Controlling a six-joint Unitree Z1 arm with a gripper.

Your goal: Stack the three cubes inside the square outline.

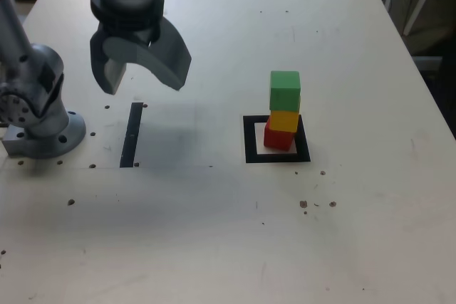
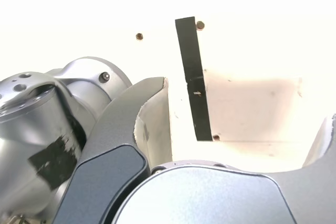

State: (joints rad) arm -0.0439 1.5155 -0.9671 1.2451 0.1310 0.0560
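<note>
My gripper [image 1: 142,69] hangs wide open, holding nothing, above the tape strip [image 1: 131,135]. Well away, the green cube [image 1: 285,90] tops yellow [image 1: 284,119] and red [image 1: 278,137], seemingly inside the square outline [image 1: 249,140].

The single arm hangs above the table at the exterior view's left, its gripper [image 1: 142,72] pointing downward with the two grey jaws spread wide apart and nothing between them. The dark ribbed wrist section rises out of frame above it. The arm's silver base [image 1: 39,115] sits just beyond, at the far left edge. In the wrist view the gripper [image 2: 247,108] is equally spread, one fingertip [image 2: 155,108] in plain sight
</note>
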